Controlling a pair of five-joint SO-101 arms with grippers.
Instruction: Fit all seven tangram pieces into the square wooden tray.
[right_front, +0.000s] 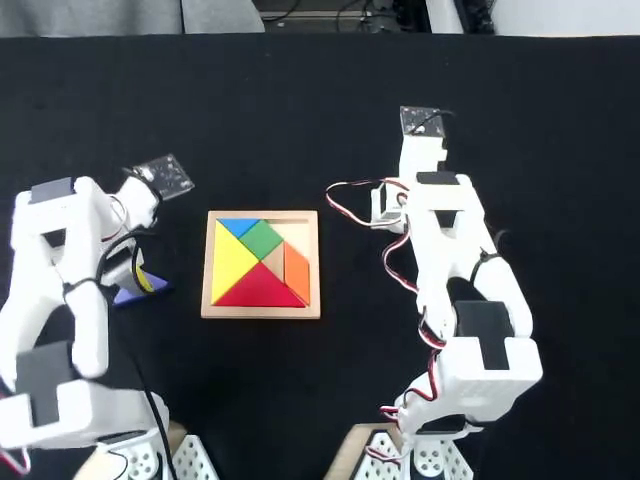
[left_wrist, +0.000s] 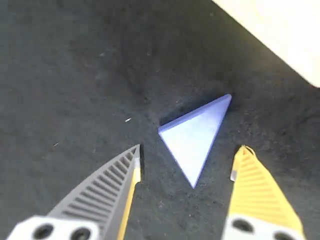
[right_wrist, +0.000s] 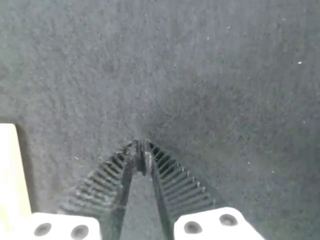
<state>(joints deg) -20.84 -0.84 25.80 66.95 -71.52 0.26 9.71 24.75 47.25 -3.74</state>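
A pale blue triangle (left_wrist: 196, 136) lies flat on the black worktop (left_wrist: 75, 75). The left hand (left_wrist: 190, 148) hangs over it with its fingers spread wide: a ribbed grey finger (left_wrist: 112, 180) on one side and a yellow finger (left_wrist: 255, 185) on the other. One corner of the triangle points into the gap between them, and neither tip touches it. A pale wooden corner of the tray (left_wrist: 280, 30) lies beyond the triangle, apart from it.

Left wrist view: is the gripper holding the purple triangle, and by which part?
Nothing is held. The left gripper is open, astride the purple triangle without touching it.
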